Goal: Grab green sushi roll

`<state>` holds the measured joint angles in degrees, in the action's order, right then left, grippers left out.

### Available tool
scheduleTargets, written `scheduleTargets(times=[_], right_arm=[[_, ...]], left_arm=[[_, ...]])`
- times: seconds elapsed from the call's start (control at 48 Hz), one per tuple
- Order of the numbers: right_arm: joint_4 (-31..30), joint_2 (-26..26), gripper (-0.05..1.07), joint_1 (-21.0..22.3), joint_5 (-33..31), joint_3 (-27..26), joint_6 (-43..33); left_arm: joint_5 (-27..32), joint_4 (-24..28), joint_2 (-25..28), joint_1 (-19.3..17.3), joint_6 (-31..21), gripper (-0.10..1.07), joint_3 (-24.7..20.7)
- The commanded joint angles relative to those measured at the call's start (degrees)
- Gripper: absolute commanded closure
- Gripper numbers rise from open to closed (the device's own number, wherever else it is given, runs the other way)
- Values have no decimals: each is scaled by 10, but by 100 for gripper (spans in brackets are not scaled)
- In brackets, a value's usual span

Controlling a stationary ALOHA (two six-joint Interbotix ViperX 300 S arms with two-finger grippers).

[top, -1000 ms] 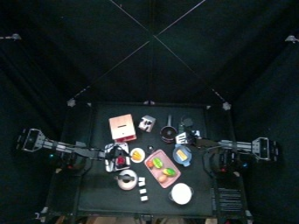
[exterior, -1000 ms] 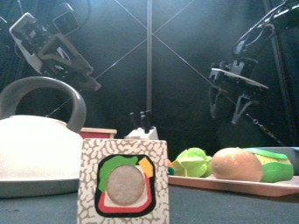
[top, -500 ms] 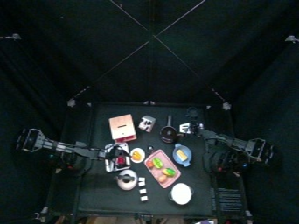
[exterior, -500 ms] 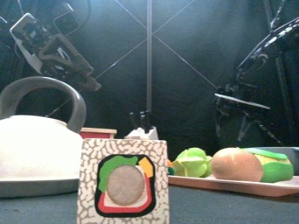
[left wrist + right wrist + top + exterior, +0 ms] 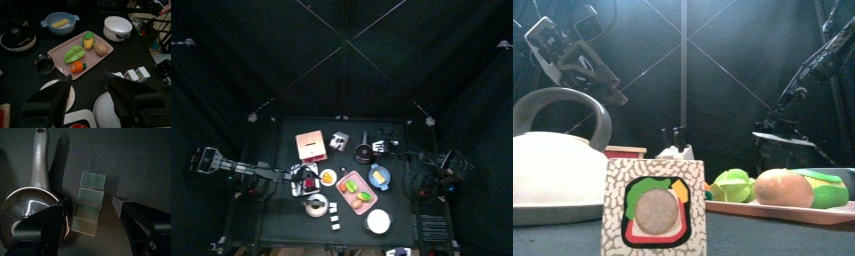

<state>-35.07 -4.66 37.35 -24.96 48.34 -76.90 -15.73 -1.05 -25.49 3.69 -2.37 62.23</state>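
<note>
While right gripper [image 5: 90,223] gapes | glossy rounded pan [image 5: 30,203] | flat segmented strip [image 5: 89,203]

A pink tray [image 5: 59,50] lay at the table's middle, carrying a green leaf [image 5: 74,55], a corn cob [image 5: 88,40], a brown potato-like piece [image 5: 101,49] and a small carrot [image 5: 78,66]. At its 11 o'clock, in the left wrist view, sat a blue bowl [image 5: 60,23] with a yellow piece inside; at 1 o'clock, a white cup [image 5: 119,27]. A white kettle [image 5: 553,160] stood large at the front view's 9 o'clock. A dark pan [image 5: 30,203] lay beside a strip of four green squares [image 5: 88,203].
</note>
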Motion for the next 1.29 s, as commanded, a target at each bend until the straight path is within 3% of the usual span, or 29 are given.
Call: scheduleTargets(times=[0.0, 0.375, 0.792, 0.938, 1.271], right_arm=[[-2, 3, 2, 4, 3, -11, 0], [-1, 13, 6, 6, 2, -8, 0], [2, 8, 33, 5, -5, -11, 0], [1, -30, 38, 0, -30, -15, 1], [6, -113, 38, -32, -54, -3, 0]], left_arm=[[-5, -1, -2, -1, 1, 9, -5], [-5, -1, -2, -2, 1, 9, -4], [-4, 1, -2, -4, 1, 9, -4], [-5, 1, -1, -4, 1, 9, -4], [-5, -1, -1, -4, 1, 9, -4]])
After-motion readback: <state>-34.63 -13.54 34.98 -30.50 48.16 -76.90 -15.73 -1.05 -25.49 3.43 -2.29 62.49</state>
